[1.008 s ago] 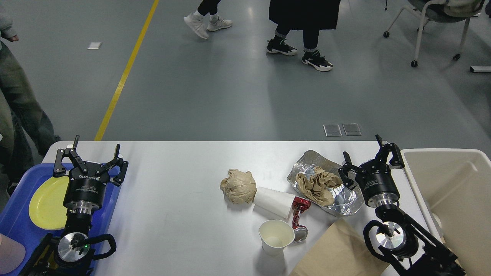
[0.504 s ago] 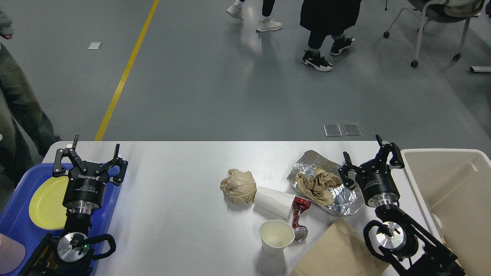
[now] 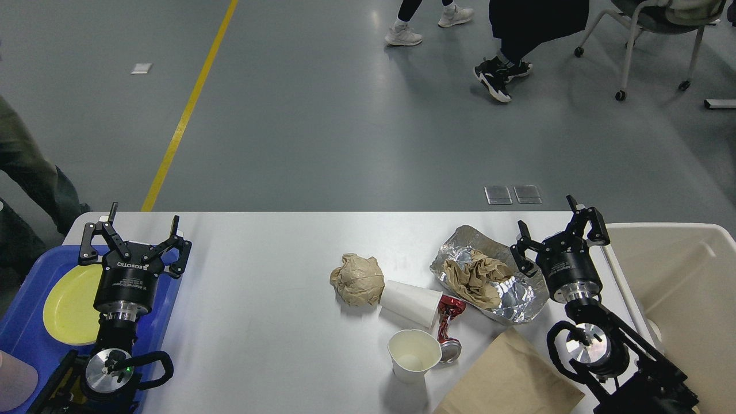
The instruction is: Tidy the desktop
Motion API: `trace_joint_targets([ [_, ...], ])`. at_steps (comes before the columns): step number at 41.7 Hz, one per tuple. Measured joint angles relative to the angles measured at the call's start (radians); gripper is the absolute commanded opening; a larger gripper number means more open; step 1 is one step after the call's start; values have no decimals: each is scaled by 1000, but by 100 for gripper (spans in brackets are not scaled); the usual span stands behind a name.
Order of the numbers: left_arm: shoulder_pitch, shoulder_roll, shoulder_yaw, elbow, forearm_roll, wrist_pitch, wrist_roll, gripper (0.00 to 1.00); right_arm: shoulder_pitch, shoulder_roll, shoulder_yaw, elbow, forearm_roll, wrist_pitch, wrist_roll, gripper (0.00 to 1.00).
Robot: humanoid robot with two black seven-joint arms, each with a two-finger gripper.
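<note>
The white desktop (image 3: 264,276) carries litter in its right half: a crumpled brown paper ball (image 3: 357,279), a white paper cup lying on its side (image 3: 409,303), an upright white cup (image 3: 413,355), a crushed red can (image 3: 449,328), a foil sheet (image 3: 520,299) holding crumpled brown paper (image 3: 475,277), and a flat brown paper bag (image 3: 509,379). My right gripper (image 3: 556,229) is open, just right of the foil, holding nothing. My left gripper (image 3: 138,230) is open and empty over the desktop's left edge.
A blue tray (image 3: 23,322) at the left holds a yellow plate (image 3: 72,303). A beige bin (image 3: 684,287) stands at the right edge. People walk on the floor beyond the table; an office chair (image 3: 650,29) is at the top right.
My right gripper has shifted slightly up and to the right, away from the foil. The left arm is unchanged. The people in the background walked rightward.
</note>
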Motion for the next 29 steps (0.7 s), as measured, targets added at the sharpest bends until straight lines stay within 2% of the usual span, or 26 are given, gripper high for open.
trace_joint_targets([
  [19, 0, -1, 0, 1, 0, -1, 2, 96, -1, -73, 16, -12, 37, -3, -3, 100],
  [29, 0, 0, 0, 2, -1, -1, 2, 96, -17, -72, -13, -12, 38, 6, -43, 100],
])
